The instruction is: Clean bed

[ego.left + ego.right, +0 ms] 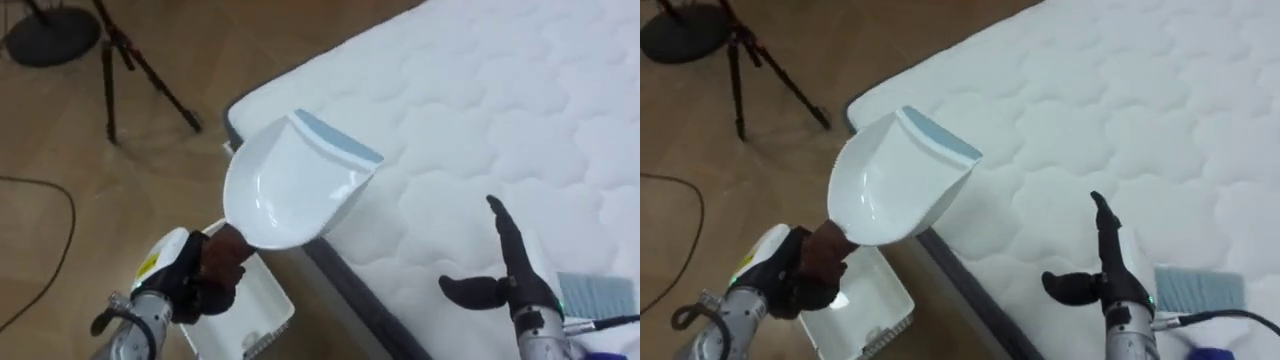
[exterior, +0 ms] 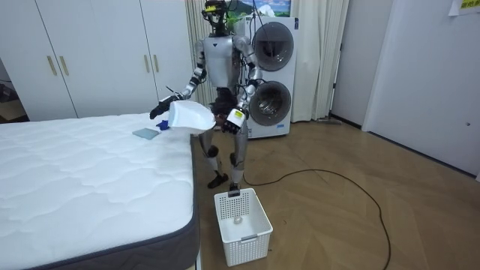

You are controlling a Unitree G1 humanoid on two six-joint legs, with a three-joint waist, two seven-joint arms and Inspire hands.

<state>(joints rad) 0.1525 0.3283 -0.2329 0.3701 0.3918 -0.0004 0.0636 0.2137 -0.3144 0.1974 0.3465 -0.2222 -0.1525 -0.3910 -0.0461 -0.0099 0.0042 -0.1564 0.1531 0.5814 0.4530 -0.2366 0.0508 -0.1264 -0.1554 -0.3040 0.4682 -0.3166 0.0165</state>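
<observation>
A: So, where's your dustpan (image 1: 290,185)?
B: Your left hand (image 1: 205,270) at 7 o'clock grips its handle, scoop over the bed (image 1: 500,100) edge, basket (image 1: 265,297) below. Right hand (image 1: 515,283) at 5 o'clock, fingers straight.

Silver arms (image 1: 128,332), black fingers (image 1: 511,236) (yellow marking (image 1: 148,265))

Left hand (image 1: 205,272) was held at lower left, forearm angled upward, fingers curled round the handle of the dustpan (image 1: 290,185). Right hand (image 1: 512,282) was extended forward, fingers straight, thumb spread sideways.
</observation>
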